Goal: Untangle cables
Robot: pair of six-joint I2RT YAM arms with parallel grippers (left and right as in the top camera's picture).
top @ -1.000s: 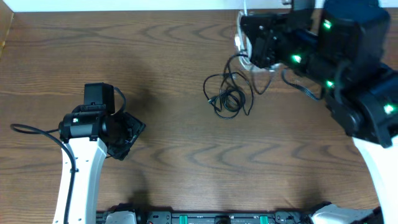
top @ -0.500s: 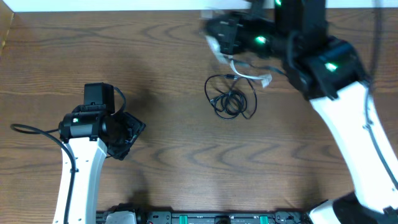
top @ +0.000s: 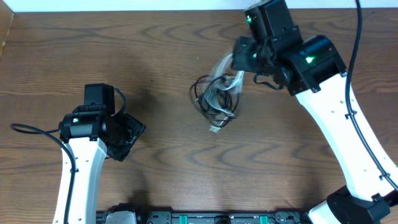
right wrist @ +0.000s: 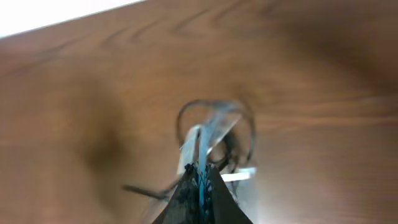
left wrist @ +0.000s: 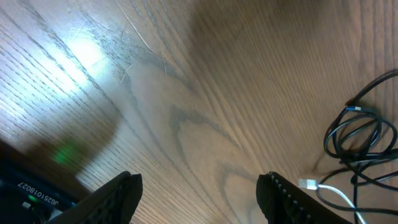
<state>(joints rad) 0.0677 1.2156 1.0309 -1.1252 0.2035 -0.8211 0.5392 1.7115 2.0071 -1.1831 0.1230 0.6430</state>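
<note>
A tangle of thin black cables point(top: 211, 102) lies on the wooden table at centre. A white cord point(top: 225, 79) hangs blurred over it from my right gripper point(top: 241, 57), and its plug end point(top: 215, 129) reaches past the black loops. In the right wrist view the right gripper point(right wrist: 200, 169) is shut on the white cord point(right wrist: 194, 142), with a black loop point(right wrist: 214, 104) just beyond. My left gripper point(top: 127, 134) is open and empty, well to the left. In the left wrist view, the left gripper point(left wrist: 199, 186) faces bare table; the black cables point(left wrist: 360, 134) and white plug point(left wrist: 309, 184) lie at the right.
The table's far edge meets a white wall point(top: 124, 5) at the top. A thick black arm wire point(top: 28, 130) loops out at the left. The robot base rail point(top: 211, 218) runs along the front edge.
My right arm has come down toward the table's middle, carrying the white cord over the black tangle. The tangle has shifted slightly left. The left arm has not moved.
</note>
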